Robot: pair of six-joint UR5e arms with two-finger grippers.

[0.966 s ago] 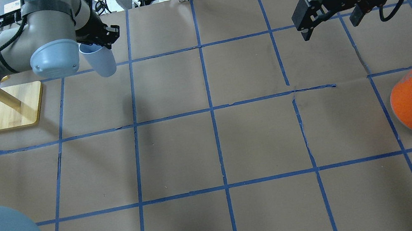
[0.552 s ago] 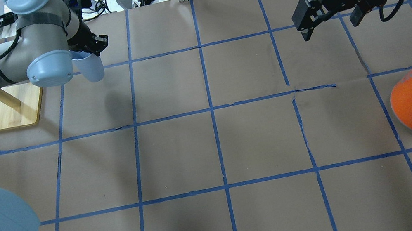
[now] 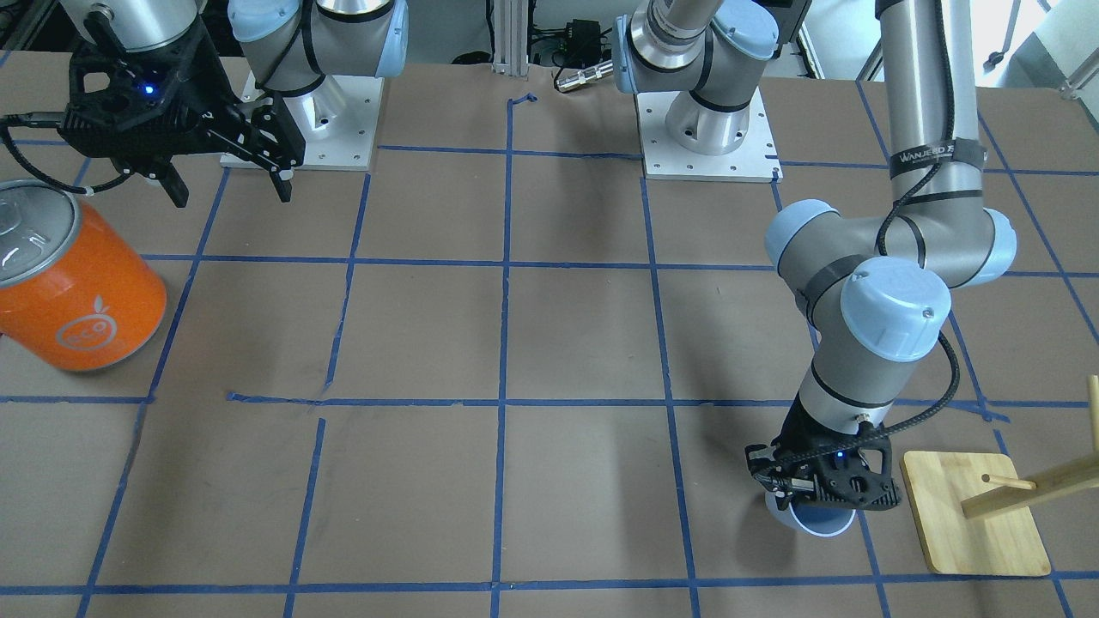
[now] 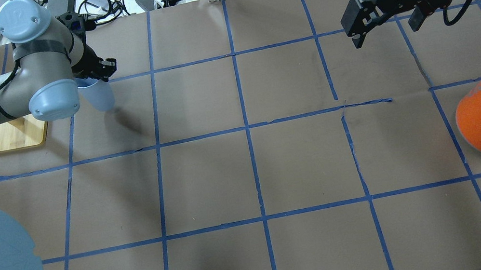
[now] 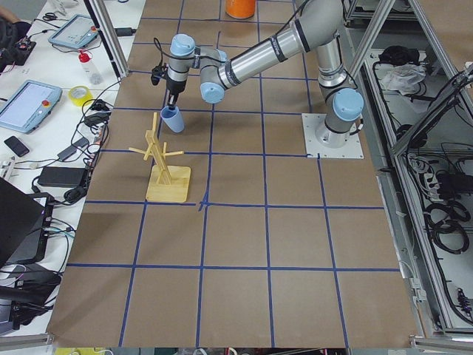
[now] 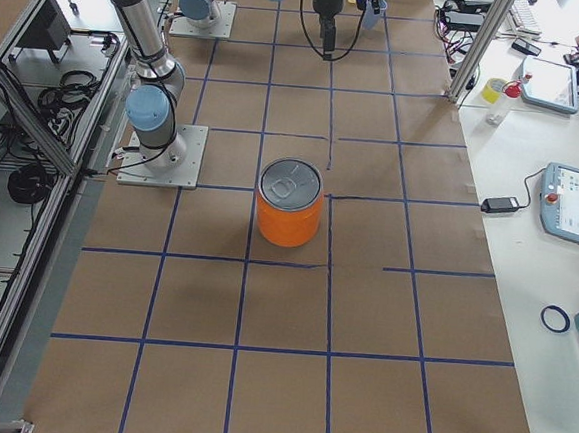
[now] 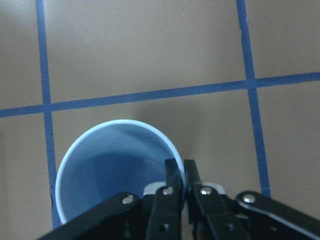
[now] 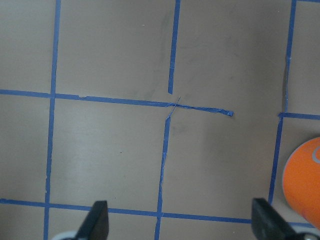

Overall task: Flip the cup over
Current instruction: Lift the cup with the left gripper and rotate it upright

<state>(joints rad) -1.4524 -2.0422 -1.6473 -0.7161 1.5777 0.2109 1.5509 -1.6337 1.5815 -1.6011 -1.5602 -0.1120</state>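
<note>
My left end effector point(image 7: 181, 165) clamps the cup point(image 7: 100, 165) by its rim wall. I judge it light, thin and slippery, so I squeeze gently. The right end effector point(image 8: 181, 222) is spread, empty.

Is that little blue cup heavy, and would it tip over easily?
Probably light: the cup looks like thin plastic, and the left gripper holds it by pinching one spot of rim. It may tip easily, since its base is narrower than its mouth. Its smooth wall might slip.
</note>
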